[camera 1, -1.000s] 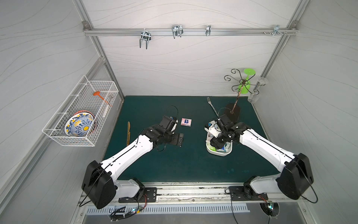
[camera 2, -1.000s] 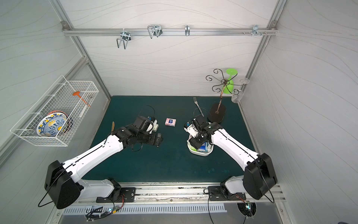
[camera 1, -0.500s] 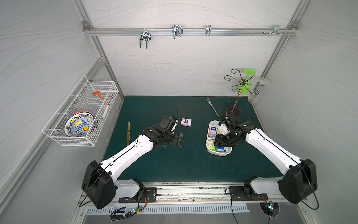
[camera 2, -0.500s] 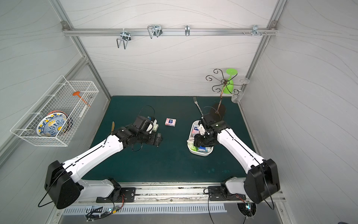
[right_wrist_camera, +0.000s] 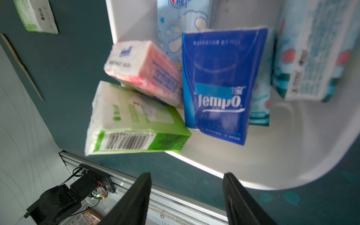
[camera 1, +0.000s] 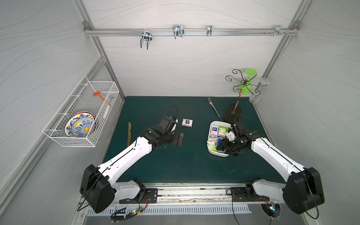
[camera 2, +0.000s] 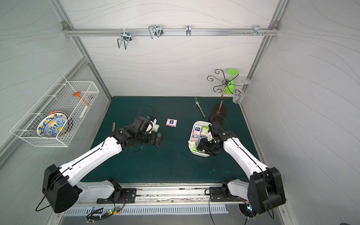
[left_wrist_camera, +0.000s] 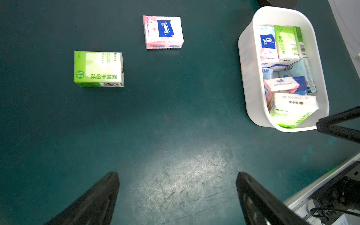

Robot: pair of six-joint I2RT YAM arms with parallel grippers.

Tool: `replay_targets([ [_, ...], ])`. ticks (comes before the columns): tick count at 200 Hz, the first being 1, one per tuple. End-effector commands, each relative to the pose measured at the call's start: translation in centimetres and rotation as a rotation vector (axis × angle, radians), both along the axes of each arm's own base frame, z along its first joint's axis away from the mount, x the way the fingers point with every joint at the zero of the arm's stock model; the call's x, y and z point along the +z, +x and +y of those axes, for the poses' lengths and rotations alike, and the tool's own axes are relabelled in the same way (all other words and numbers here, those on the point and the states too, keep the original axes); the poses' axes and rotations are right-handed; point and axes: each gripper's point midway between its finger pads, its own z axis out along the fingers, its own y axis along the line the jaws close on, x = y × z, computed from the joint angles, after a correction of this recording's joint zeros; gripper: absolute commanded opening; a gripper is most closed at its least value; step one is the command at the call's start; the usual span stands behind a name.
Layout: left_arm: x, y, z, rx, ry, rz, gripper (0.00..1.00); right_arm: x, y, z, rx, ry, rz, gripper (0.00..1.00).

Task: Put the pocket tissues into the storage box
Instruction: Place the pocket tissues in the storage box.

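White arms, black joints, thin black cables, black end effector fingers.

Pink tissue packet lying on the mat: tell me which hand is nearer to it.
Left. The left hand hovers open near the pink packet, on the robot's side of it; the right hand is farther off, over the storage box.

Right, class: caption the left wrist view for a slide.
Open left gripper above the mat; green packet and pink packet lie outside the packed storage box.
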Motion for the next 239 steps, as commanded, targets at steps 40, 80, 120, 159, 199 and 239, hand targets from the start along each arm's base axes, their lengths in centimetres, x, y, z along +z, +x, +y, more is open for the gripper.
replay_targets([
  [40, 1.1, 0.5, 0.6, 0.025, -0.003, -0.051, 0.98, -1.1, 1.4, 0.9, -0.008, 0.038, 0.006, 0.65],
  [80, 1.1, 0.5, 0.8, 0.029, 0.003, -0.054, 0.98, -2.0, 1.4, 0.7, -0.021, 0.016, 0.026, 0.65],
  [120, 1.3, 0.3, 1.0, 0.035, 0.007, -0.063, 0.98, -2.3, 3.1, 0.3, -0.035, -0.022, -0.024, 0.65],
  [159, 1.4, 0.3, 1.3, 0.038, 0.012, -0.069, 0.98, -0.6, 5.0, 0.6, -0.032, -0.025, -0.091, 0.65],
  [199, 1.4, 0.5, 1.1, 0.04, 0.012, -0.075, 0.98, 2.0, 4.6, 1.0, -0.013, 0.01, -0.134, 0.68],
  [239, 1.5, 1.1, 0.4, 0.036, -0.009, -0.069, 0.98, 2.4, 3.5, 0.1, 0.018, -0.039, -0.157, 0.68],
])
